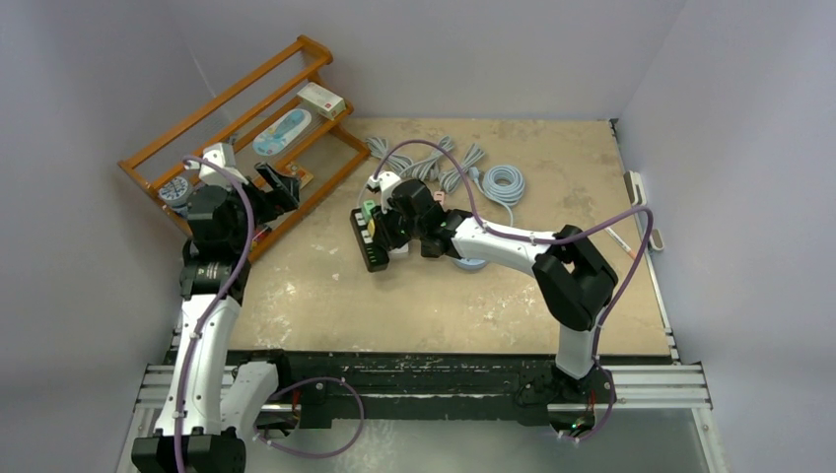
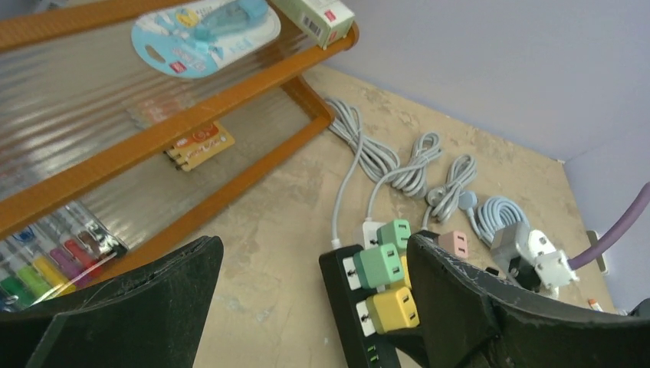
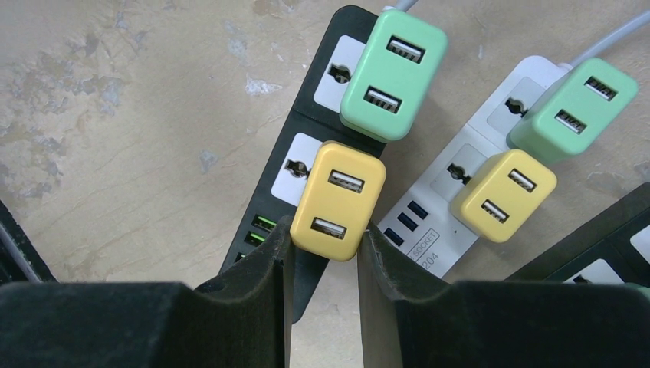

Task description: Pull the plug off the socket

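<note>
Right end effector: fingers nearly together, pinching the lower end of the yellow plug from both sides. The plug is seated in the second socket of the black power strip, next to a green plug. The strip lies flat on the tabletop, just beside a white power strip. Left end effector: spread wide, holding nothing, near the wooden rack.
</note>
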`<state>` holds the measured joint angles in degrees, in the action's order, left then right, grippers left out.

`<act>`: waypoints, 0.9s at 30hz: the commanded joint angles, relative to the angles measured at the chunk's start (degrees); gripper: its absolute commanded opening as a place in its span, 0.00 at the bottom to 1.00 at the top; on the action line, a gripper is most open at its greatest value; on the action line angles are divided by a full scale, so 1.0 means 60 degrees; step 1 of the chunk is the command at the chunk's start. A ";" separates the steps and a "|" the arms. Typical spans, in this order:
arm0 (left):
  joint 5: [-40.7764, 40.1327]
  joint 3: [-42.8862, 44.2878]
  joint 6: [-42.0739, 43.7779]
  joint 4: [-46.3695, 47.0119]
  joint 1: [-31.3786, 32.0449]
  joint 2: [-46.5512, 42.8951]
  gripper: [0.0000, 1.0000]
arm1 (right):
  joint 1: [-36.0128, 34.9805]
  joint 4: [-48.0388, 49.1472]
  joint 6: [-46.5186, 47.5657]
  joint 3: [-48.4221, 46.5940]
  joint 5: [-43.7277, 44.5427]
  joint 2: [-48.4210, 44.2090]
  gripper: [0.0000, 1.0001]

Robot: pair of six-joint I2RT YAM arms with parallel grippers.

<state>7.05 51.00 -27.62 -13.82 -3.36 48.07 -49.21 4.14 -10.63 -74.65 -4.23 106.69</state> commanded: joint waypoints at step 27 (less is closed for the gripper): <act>0.0909 -0.5193 -0.6990 0.7620 0.1825 0.2602 0.85 | 0.0772 0.2760 0.0177 -0.0578 -0.3070 -0.0749 0.00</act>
<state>10.15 20.99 -64.29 17.17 7.05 60.25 -44.05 13.69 -9.58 -74.67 -16.16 105.58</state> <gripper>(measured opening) 0.859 0.310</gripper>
